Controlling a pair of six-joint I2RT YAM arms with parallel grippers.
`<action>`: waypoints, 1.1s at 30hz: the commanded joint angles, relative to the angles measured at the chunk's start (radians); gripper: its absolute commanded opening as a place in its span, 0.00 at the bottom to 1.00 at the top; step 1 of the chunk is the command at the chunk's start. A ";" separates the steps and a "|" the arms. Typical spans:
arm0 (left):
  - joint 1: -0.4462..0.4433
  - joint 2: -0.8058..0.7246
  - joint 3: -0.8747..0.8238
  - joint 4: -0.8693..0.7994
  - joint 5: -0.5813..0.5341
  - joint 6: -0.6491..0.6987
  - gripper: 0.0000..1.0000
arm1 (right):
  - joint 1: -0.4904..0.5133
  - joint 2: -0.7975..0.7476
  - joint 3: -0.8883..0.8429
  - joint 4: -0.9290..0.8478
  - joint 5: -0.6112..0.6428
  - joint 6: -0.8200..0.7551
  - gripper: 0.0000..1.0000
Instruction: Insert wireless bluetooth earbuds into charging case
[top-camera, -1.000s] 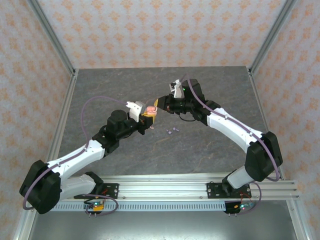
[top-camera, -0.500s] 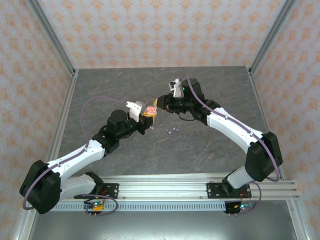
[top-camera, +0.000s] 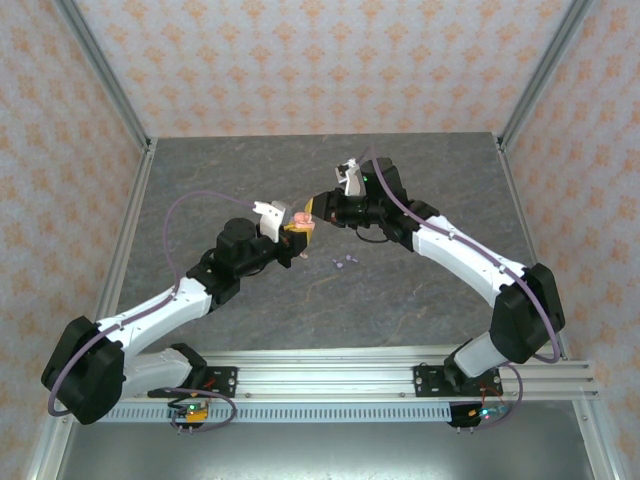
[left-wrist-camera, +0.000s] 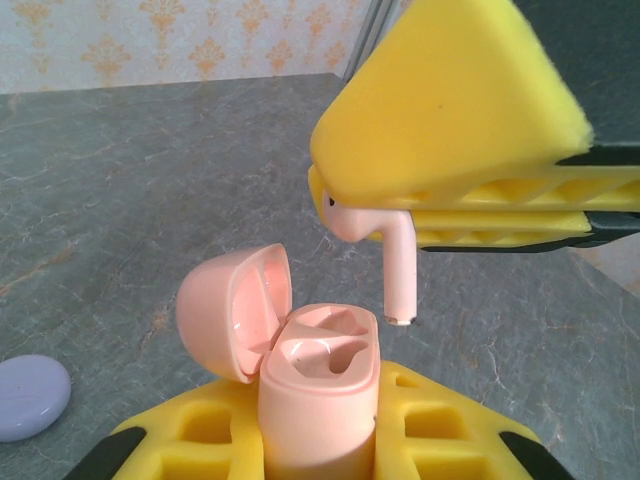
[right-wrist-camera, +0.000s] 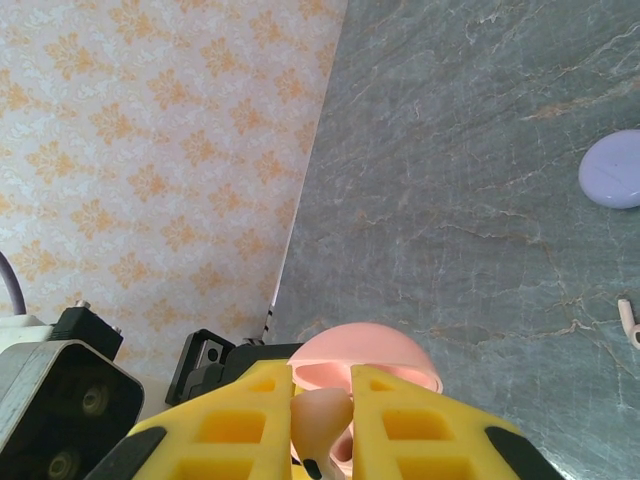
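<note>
One pink earbud is pinched by its head between the right fingers. Its stem hangs straight down, with the tip just to the right of the rim of the case and apart from it. Most of the head is hidden by the yellow foam pads. In the right wrist view only a pale sliver is seen between them, with the open lid just beyond.

The case is clamped upright between the left fingers, its lid swung open to the left. Its lower body is sunk between the pads and cut off at the bottom edge.

From above, case and earbud are too small to be made out clearly. Both sets of fingers are seen meeting tip to tip above the middle of the table. The left arm is stretched forward and to the right. The right arm is bent at the elbow and reaches forward and to the left, its wrist turned toward the left arm.

Two purple earbuds lie on the table near the fingers. A purple disc rests flat farther off, partly cut off by the picture edge.
</note>
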 joint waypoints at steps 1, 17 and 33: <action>-0.007 -0.001 0.031 0.043 0.021 -0.014 0.16 | 0.007 -0.003 0.033 -0.012 0.023 -0.024 0.18; -0.006 -0.009 0.027 0.057 0.011 -0.026 0.16 | 0.011 0.008 0.033 -0.038 0.025 -0.041 0.18; -0.005 -0.004 0.031 0.051 0.042 -0.026 0.15 | 0.020 0.007 0.024 -0.036 0.070 -0.032 0.17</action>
